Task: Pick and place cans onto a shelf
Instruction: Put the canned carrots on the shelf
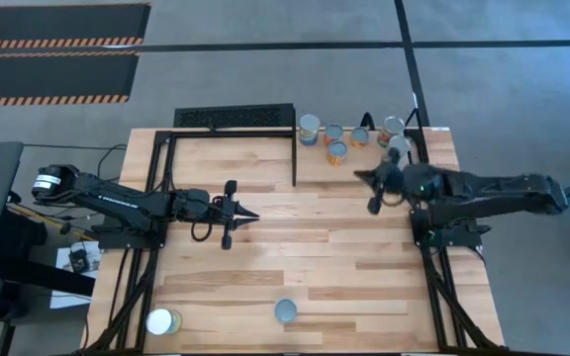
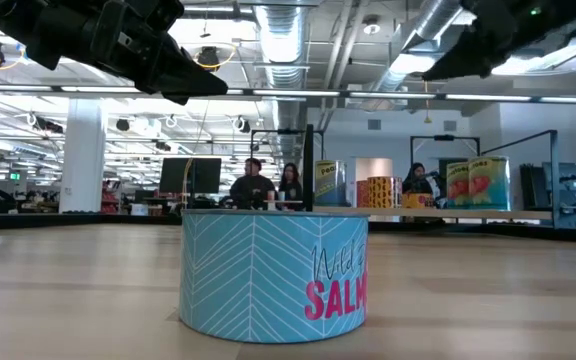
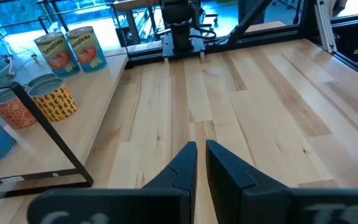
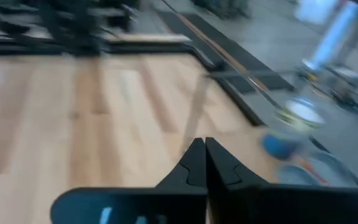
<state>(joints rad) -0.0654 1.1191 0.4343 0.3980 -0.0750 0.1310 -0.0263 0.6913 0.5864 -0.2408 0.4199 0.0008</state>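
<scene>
Several cans (image 1: 337, 151) stand upright in a cluster on the shelf board (image 1: 364, 163) at the table's far right; they also show in the left wrist view (image 3: 55, 99) and, blurred, in the right wrist view (image 4: 280, 144). A blue can (image 1: 285, 311) stands near the table's near edge and fills the low view (image 2: 273, 275). A yellow-white can (image 1: 163, 321) stands at the near left corner. My left gripper (image 1: 253, 215) is shut and empty above the table's middle left (image 3: 201, 155). My right gripper (image 1: 359, 176) is shut and empty just nearer than the can cluster (image 4: 204, 149).
A black metal frame (image 1: 295, 158) rises from the far left part of the table, with a dark grille (image 1: 234, 117) behind it. Bare wood lies between the two grippers (image 1: 305, 237). People sit in the room beyond the table (image 2: 268, 185).
</scene>
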